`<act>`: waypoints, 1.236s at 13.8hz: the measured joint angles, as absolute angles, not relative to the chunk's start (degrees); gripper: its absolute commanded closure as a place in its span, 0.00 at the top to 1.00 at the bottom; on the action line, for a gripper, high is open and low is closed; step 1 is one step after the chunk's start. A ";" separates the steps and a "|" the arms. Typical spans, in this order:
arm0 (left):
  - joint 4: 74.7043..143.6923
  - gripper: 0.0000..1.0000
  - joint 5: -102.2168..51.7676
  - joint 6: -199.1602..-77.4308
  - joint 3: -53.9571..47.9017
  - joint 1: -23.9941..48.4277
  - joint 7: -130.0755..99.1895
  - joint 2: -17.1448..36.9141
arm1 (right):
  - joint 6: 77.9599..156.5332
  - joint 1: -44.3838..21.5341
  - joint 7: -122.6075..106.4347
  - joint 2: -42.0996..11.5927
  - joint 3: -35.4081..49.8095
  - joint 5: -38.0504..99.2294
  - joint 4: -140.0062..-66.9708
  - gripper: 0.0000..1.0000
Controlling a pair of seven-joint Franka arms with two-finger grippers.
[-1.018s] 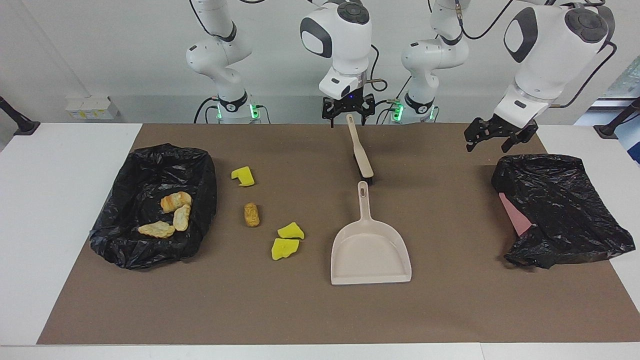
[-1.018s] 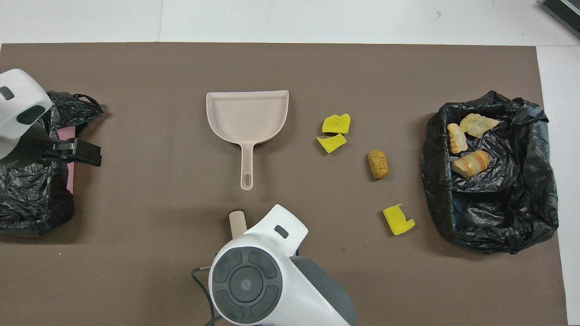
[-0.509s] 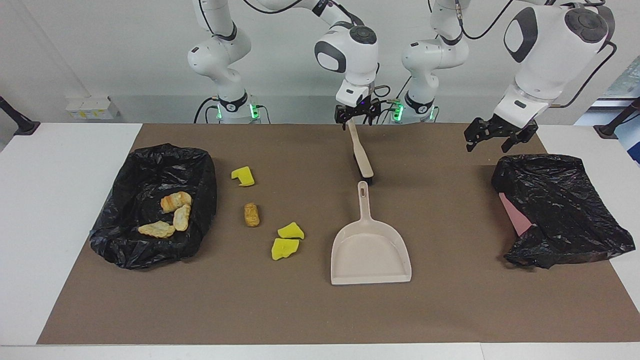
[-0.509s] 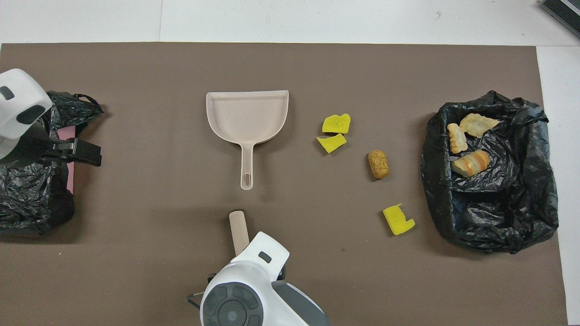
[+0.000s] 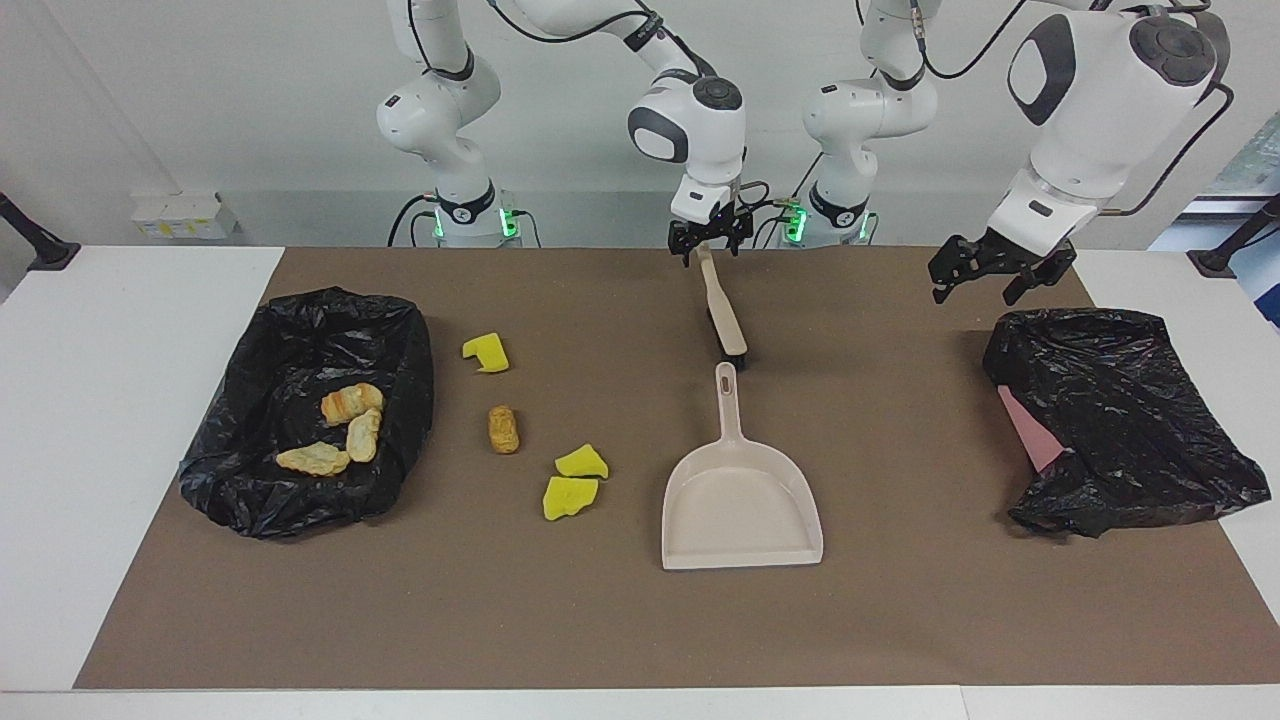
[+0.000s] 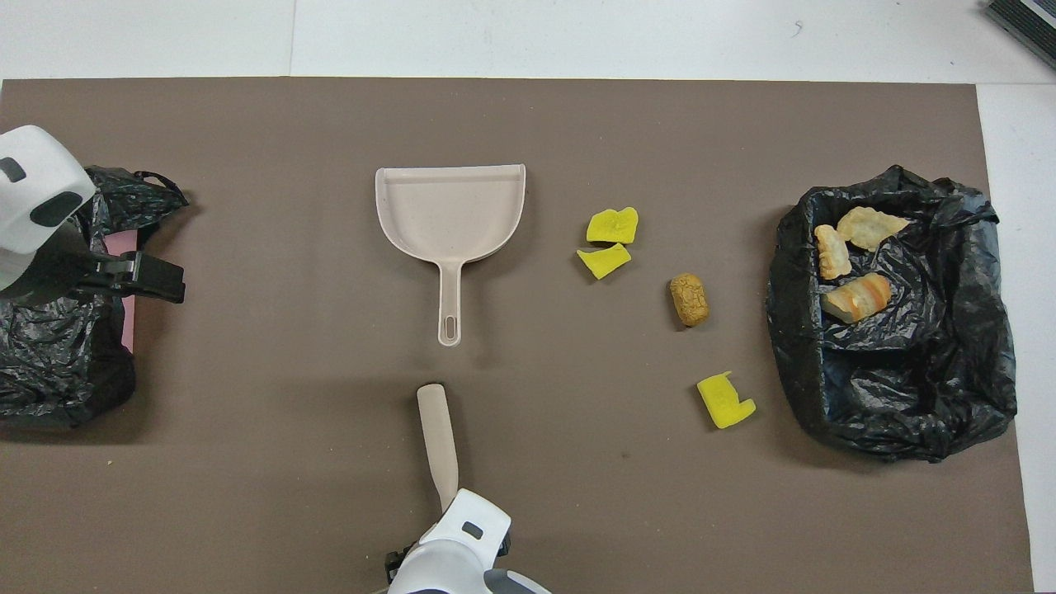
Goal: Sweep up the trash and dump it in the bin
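Three yellow sponge chunks (image 5: 486, 352) (image 5: 581, 462) (image 5: 569, 497) and a brown nugget (image 5: 503, 429) lie loose on the brown mat. They sit between the beige dustpan (image 5: 740, 500) and a black-lined bin (image 5: 300, 340) at the right arm's end. Three bread-like lumps (image 5: 350, 403) lie inside that bin. The beige brush (image 5: 725, 315) lies nearer to the robots than the dustpan, in line with the pan's handle. My right gripper (image 5: 708, 243) is open, low over the brush handle's end. My left gripper (image 5: 985, 280) hangs open over the rim of a second black bag (image 5: 1130, 400).
The second black bag, at the left arm's end of the table, lies slumped with a pink side (image 5: 1030, 430) showing under it. The mat's edge (image 5: 500, 686) runs along the table side farthest from the robots, with white tabletop at both ends.
My right arm has drawn back toward its base and come down over the brush handle's end, uncovering more of the brush from above. The left arm and all objects have stayed put.
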State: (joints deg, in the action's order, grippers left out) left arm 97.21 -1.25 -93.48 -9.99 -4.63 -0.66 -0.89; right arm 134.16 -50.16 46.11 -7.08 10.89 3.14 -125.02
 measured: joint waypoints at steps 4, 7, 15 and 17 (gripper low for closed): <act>97.21 1.00 -1.26 -93.48 -9.99 -4.63 -0.66 -0.89 | 134.16 -50.28 46.14 -7.56 10.87 3.16 -124.99 0.60; 97.21 1.00 -1.25 -93.48 -9.99 -4.63 -0.66 -0.89 | 134.10 -50.28 47.75 -7.38 10.81 3.19 -124.85 0.18; 97.21 1.00 -1.25 -93.49 -9.99 -4.63 -0.66 -0.89 | 131.89 -50.00 51.87 -4.26 10.44 3.19 -124.55 0.00; 97.21 1.00 -1.26 -93.49 -9.99 -4.63 -0.66 -0.89 | 127.34 -48.08 51.93 -0.85 10.15 3.18 -124.33 0.00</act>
